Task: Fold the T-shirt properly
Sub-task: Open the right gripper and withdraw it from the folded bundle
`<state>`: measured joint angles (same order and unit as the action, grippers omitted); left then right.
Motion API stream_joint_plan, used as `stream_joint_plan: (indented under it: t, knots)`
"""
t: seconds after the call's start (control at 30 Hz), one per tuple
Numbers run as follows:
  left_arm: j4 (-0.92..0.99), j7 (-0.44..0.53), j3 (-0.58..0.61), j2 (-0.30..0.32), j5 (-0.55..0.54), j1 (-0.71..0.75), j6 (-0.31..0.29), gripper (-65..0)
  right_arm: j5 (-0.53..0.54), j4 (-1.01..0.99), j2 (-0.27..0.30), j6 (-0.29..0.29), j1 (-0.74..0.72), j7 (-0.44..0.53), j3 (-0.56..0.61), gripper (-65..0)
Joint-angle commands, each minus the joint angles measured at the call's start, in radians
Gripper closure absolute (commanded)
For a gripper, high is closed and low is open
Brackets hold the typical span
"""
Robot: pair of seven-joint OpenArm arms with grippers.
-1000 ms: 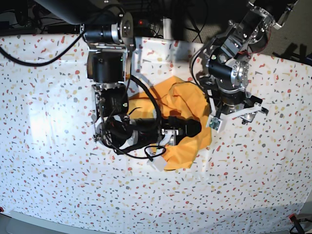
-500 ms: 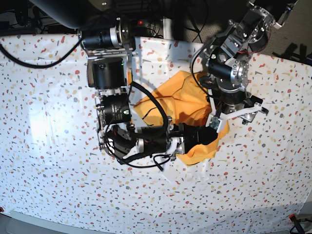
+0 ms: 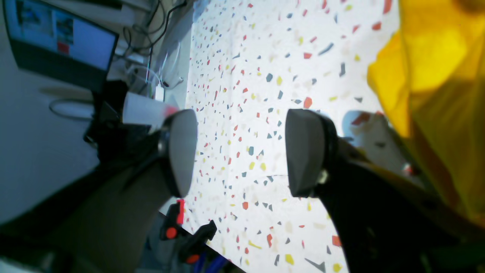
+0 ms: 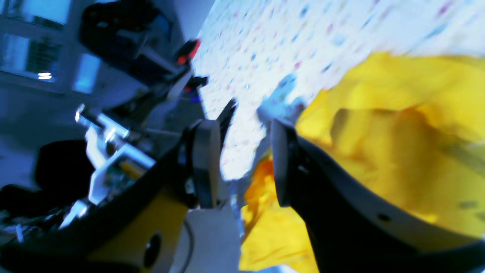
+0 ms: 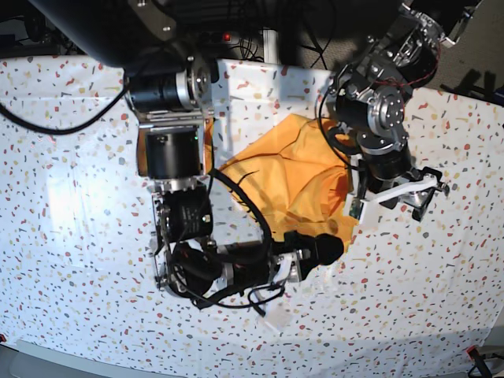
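The orange-yellow T-shirt (image 5: 291, 181) lies crumpled and partly spread on the speckled tablecloth (image 5: 79, 197), between my two arms. No lettering shows. My right gripper (image 5: 319, 250) is at the shirt's lower edge. In the right wrist view its jaws (image 4: 244, 163) stand apart with tablecloth showing between them, and the shirt (image 4: 398, 132) lies beside and under the right finger; the view is blurred. My left gripper (image 5: 402, 193) is just right of the shirt. In the left wrist view it (image 3: 242, 151) is open and empty over bare tablecloth, with the shirt (image 3: 435, 76) at the right.
The table's edge runs past the left gripper, with red-and-black clamps (image 3: 182, 227) and a monitor (image 3: 60, 41) beyond it. Cables and arm bases crowd the far side of the table (image 5: 260, 47). The other arm's white parts (image 4: 110, 159) show in the right wrist view.
My right arm has swung down and to the right, and the shirt has shifted a little to the right and is still crumpled. My left gripper has shifted slightly right.
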<state>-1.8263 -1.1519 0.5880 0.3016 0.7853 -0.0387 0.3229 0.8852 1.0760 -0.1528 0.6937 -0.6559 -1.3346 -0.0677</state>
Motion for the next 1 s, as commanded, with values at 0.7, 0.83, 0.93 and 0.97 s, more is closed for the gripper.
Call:
stream_joint_plan:
  t: [0.7, 0.83, 0.93, 0.97]
  knots:
    - [-0.060, 0.291, -0.005, -0.003, -0.373, -0.155, -0.047, -35.6, -0.410, 0.575, 0.425, 0.004, 0.404, 0.325, -0.248, -23.2]
    - [-0.131, 0.324, -0.005, -0.005, -0.621, -0.169, -0.167, -35.6, -0.402, 0.576, 0.425, 0.004, 0.497, 0.340, -0.403, -23.2]
    - [-0.153, 0.340, -0.003, -0.006, -0.828, -0.169, -0.296, -35.6, -0.367, 0.576, 0.425, 0.004, 0.547, 0.335, -0.510, -23.2]
    - [-0.150, 0.345, -0.003, -0.015, -0.875, -0.163, -0.325, -35.6, -0.351, 0.576, 0.425, 0.004, 0.561, 0.332, -0.542, -23.1]
